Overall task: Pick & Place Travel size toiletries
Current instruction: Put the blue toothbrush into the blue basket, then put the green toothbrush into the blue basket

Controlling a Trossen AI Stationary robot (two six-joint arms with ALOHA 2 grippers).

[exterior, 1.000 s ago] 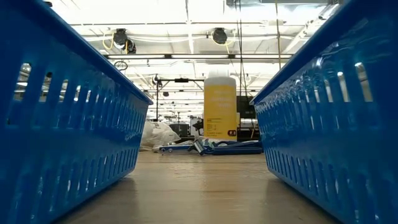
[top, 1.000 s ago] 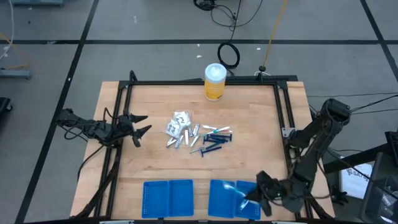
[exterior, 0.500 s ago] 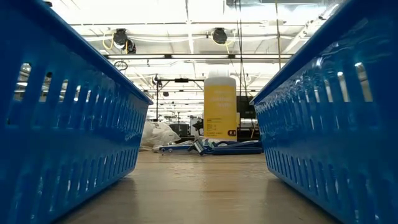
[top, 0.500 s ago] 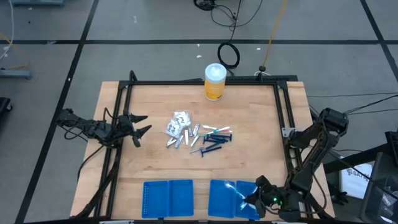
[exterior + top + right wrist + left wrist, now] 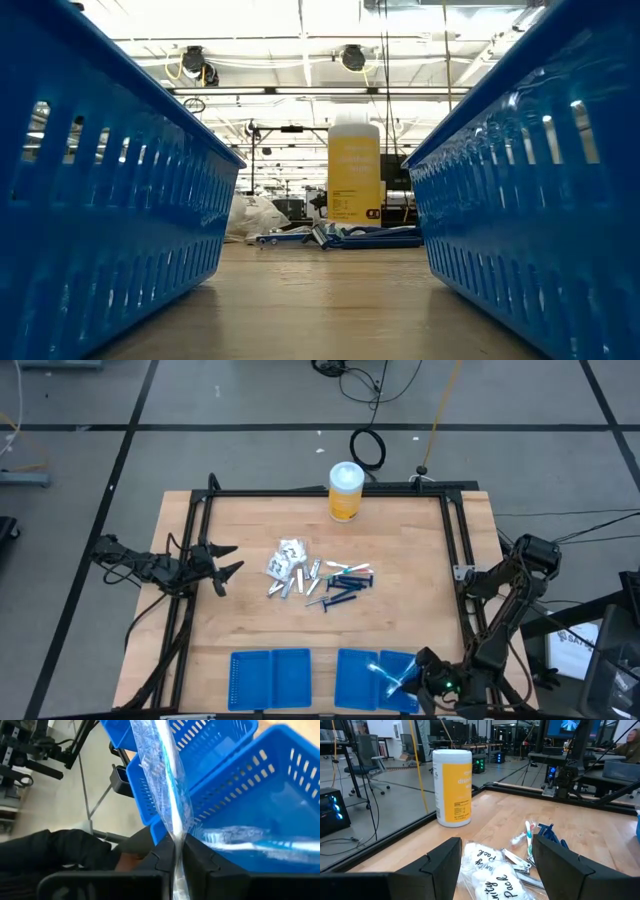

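Note:
The toiletries lie in a loose pile (image 5: 318,576) at mid-table: white packets (image 5: 485,870), silver tubes, dark blue sticks (image 5: 345,582) and a brush. My left gripper (image 5: 226,561) waits open at the table's left side, its fingers pointing at the pile, and touches nothing (image 5: 497,870). My right gripper (image 5: 408,682) is at the near right, over the right blue tray (image 5: 350,678), shut on a clear-wrapped brush (image 5: 167,785). A second wrapped brush (image 5: 240,840) lies inside that tray. My right gripper (image 5: 176,852) pinches the clear-wrapped brush between its two fingers, at one end of the wrapper (image 5: 176,836). The brush runs straight on past the fingertips, in line with the fingers, and shows over the right tray (image 5: 388,674).
A tall yellow canister with a white lid (image 5: 345,491) stands at the table's far edge. A left blue tray (image 5: 270,680) sits beside the right one at the near edge, with a gap between their walls (image 5: 320,290). A black frame (image 5: 330,493) rims the table.
My right gripper has moved toward the table's near edge with the wrapped brush, staying over the right tray's right part. Its arm still reaches along the table's right side. The left arm and the pile have kept still.

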